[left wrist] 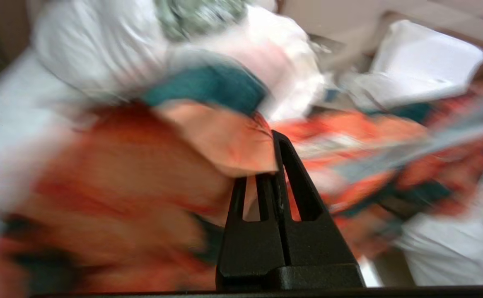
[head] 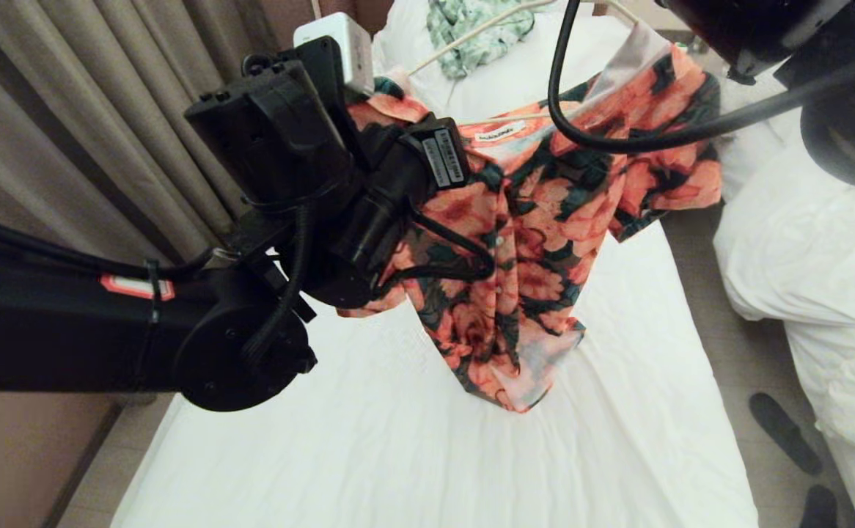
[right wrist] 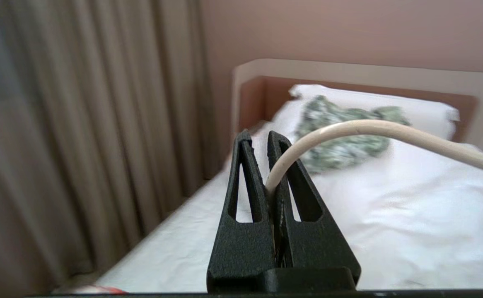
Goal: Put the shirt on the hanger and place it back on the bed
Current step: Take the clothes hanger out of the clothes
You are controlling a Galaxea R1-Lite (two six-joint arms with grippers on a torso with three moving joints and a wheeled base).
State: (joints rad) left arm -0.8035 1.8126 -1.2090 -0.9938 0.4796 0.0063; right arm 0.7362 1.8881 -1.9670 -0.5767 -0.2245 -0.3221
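The floral shirt (head: pixel 537 220), coral-orange flowers on dark green, is held up above the bed (head: pixel 435 440), its hem touching the flat white sheet. It is draped unevenly, the collar spread open and its white neck label showing. The thin cream-white hanger (right wrist: pixel 390 132) is seen at the collar.
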